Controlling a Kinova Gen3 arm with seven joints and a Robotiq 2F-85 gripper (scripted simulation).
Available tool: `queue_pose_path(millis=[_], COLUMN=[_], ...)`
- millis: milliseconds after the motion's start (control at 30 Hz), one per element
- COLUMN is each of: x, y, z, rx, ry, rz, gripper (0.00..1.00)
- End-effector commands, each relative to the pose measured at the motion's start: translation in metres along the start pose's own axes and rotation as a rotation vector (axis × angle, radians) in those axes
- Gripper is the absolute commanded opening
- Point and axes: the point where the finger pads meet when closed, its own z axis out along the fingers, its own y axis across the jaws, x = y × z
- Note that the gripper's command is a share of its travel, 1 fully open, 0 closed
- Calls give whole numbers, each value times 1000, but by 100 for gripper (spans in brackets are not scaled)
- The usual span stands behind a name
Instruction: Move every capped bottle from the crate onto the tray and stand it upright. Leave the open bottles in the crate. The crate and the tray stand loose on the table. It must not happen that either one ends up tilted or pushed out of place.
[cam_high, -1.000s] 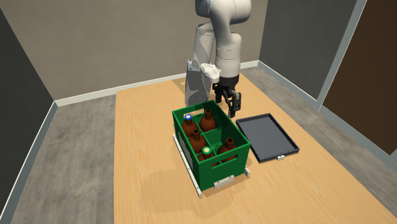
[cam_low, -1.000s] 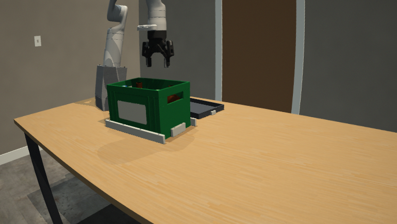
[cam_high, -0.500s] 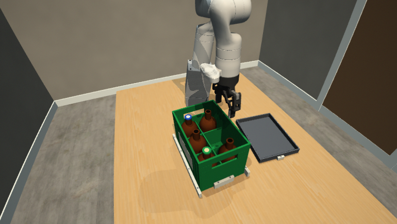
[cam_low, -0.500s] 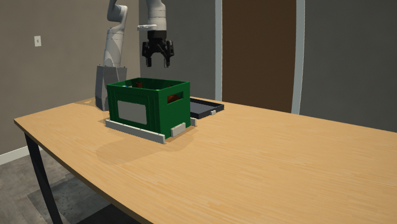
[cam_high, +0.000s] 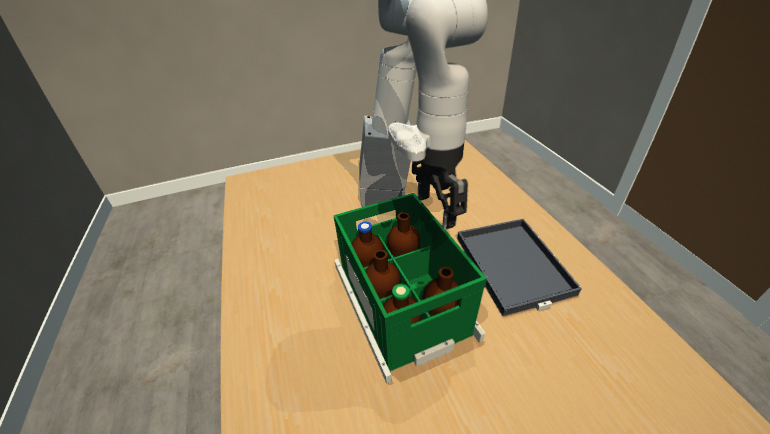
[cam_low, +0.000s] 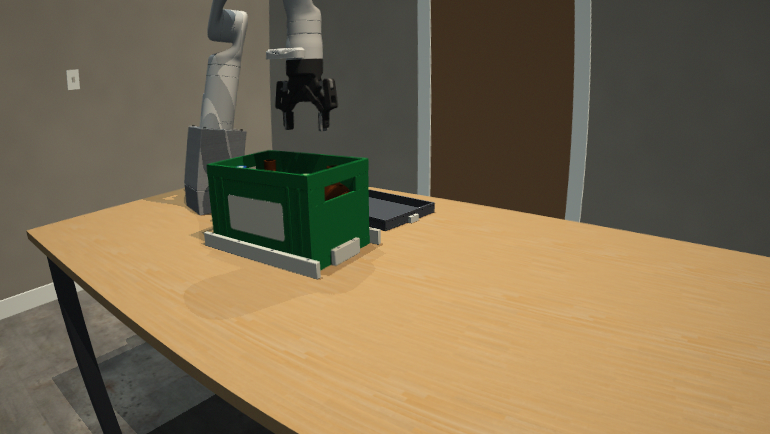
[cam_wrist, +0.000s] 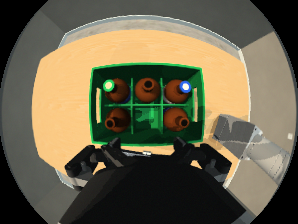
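The crate (cam_high: 425, 318) is dark green with a light grey rectangular panel on one long side. The bottles are brown: the blue-capped bottle (cam_high: 365, 237) carries a blue cap with a white centre, and the green-capped bottle (cam_high: 400, 297) carries a green cap with a cream centre. The tray (cam_high: 518, 266) is dark grey. The table (cam_high: 280, 301) shows light wood grain. The gripper (cam_low: 306, 125) is black; the arm (cam_high: 442, 80) is white.

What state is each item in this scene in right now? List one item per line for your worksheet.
Gripper: open, empty, above the crate.
Blue-capped bottle: capped, upright in crate.
Green-capped bottle: capped, upright in crate.
Three open bottles: uncapped, upright in crate.
Crate: holds five bottles.
Tray: no bottles on it.
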Motion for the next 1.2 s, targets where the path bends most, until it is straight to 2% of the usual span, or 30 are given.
queue_pose_path(millis=[0,400,433,900,1000,1167], x=[0,0,2,33,31,44], y=[0,0,2,37,36,46], z=[-1,-1,0,3,4,5], rx=[1,1,1,1,1,1], ry=[1,1,1,1,3,3], rz=[0,0,-13,-192,-217,-281], gripper=[100,100,60,60,60,60])
